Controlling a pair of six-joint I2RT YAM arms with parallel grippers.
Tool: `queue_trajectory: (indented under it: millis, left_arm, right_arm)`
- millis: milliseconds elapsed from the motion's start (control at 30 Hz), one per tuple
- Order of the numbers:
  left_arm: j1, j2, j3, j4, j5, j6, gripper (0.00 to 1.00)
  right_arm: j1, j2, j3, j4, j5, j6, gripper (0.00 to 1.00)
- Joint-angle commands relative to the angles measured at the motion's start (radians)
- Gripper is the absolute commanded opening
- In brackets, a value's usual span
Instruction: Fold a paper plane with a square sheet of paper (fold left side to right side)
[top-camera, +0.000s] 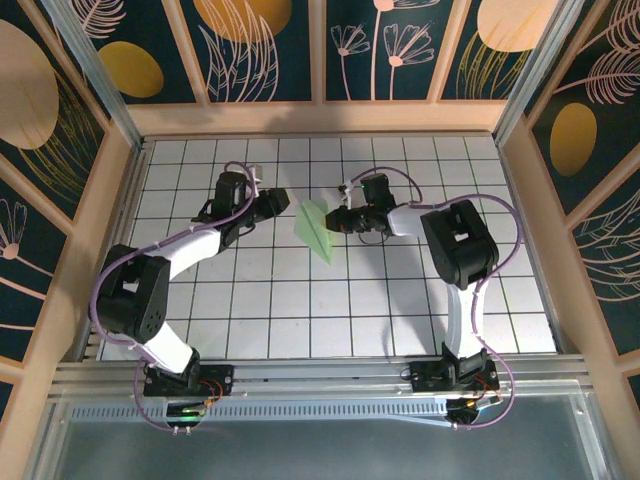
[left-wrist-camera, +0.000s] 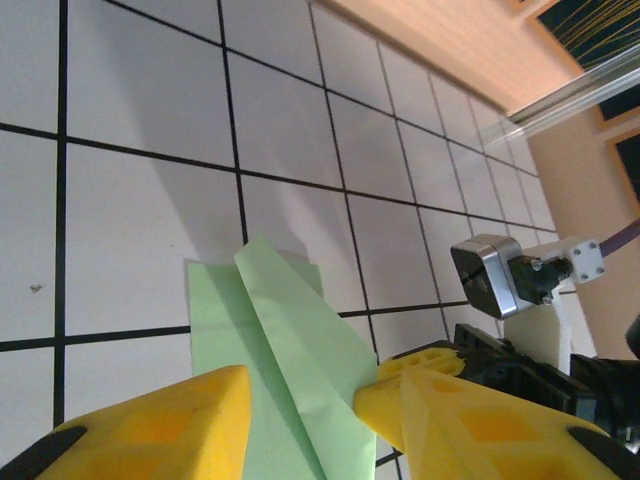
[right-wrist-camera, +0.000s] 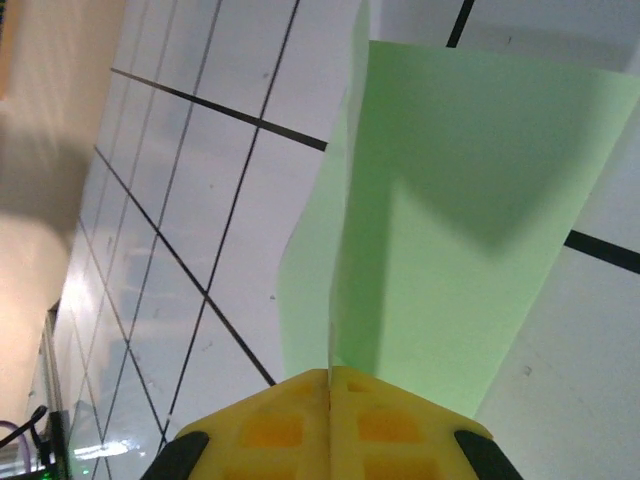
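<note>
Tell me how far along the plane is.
Done: the thin pale-green paper sheet is creased into a narrow, pointed, layered shape. In hand: the right gripper is shut on its raised flap; the left gripper is moving, open, to the left of the paper. Left: probably pressing the last creases, then release.

Robot test cell, lab-like: white grid tabletop (top-camera: 260, 320), wood-framed floral wall panels (top-camera: 265, 45), aluminium rail (top-camera: 320, 375) at front

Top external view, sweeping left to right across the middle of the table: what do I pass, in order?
left arm's elbow → left tool → green paper → right tool → right arm's elbow
</note>
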Motion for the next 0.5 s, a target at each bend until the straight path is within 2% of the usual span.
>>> queue_trajectory:
  millis: [0, 133, 200, 367, 467]
  left_arm:
    - [0.012, -0.068, -0.043, 0.147, 0.025, -0.025, 0.47]
    - [0.024, -0.115, -0.078, 0.269, 0.113, -0.054, 0.56]
    - [0.029, -0.119, -0.090, 0.362, 0.194, -0.095, 0.58]
    - [0.030, -0.074, -0.075, 0.595, 0.399, -0.243, 0.57]
    - [0.026, -0.032, -0.058, 0.734, 0.480, -0.333, 0.54]
  right_arm:
    - [-0.038, -0.121, -0.047, 0.084, -0.041, 0.001, 0.00]
    - [-0.078, -0.228, -0.078, 0.096, -0.094, -0.020, 0.00]
    - [-0.102, -0.282, -0.096, 0.124, -0.147, -0.009, 0.00]
    - [-0.134, -0.380, -0.124, 0.204, -0.289, 0.036, 0.00]
    - [-0.133, -0.409, -0.134, 0.274, -0.360, 0.092, 0.00]
